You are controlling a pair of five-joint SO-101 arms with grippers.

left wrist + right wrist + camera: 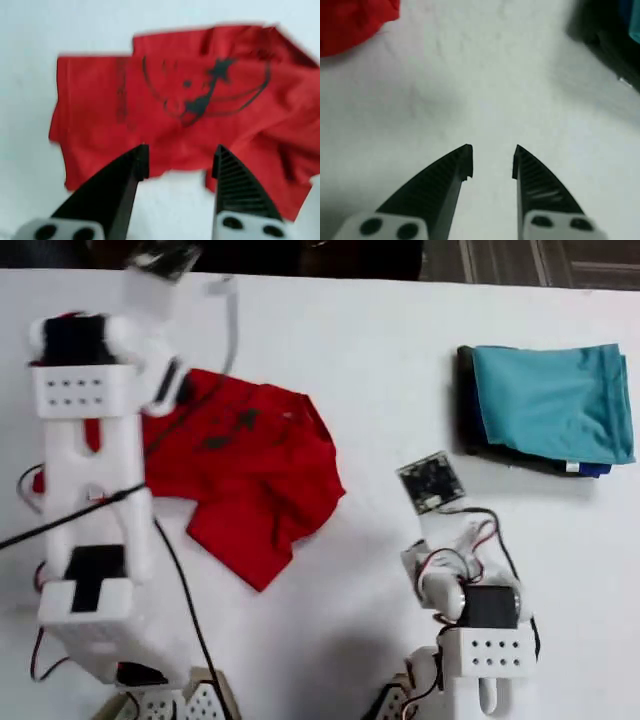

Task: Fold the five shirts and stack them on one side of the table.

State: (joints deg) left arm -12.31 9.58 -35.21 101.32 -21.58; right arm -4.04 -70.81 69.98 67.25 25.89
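Red shirt [250, 480] — lies unfolded and rumpled on the left half of the white table [380, 330], its left part hidden under the left arm [90, 470] in the high view. Soft knit, creased, one corner pointing toward the table's near edge.

Print: black line drawing on the chest, a sweeping arc with a star shape. No legible words. The left wrist view shows the drawing whole; from above it reads as two dark smudges.

Folded stack [545, 410] sits at the far right of the table, well apart from the red shirt. A teal shirt is on top, with dark and blue layers showing at the edges beneath. Small white tag [572, 468] at the near edge, print too small to read.

Left gripper [181, 152] — jaws spread, nothing between them, tips over the shirt's hem where cloth meets bare table. Cannot tell whether they touch the cloth.

Right gripper [492, 152]: jaws parted, empty, over bare table between the red shirt and the stack. Ribbed black fingers [445, 175], white mounts.

Right arm [470, 610] at lower right, with loose wires and a bare circuit board [432, 483].
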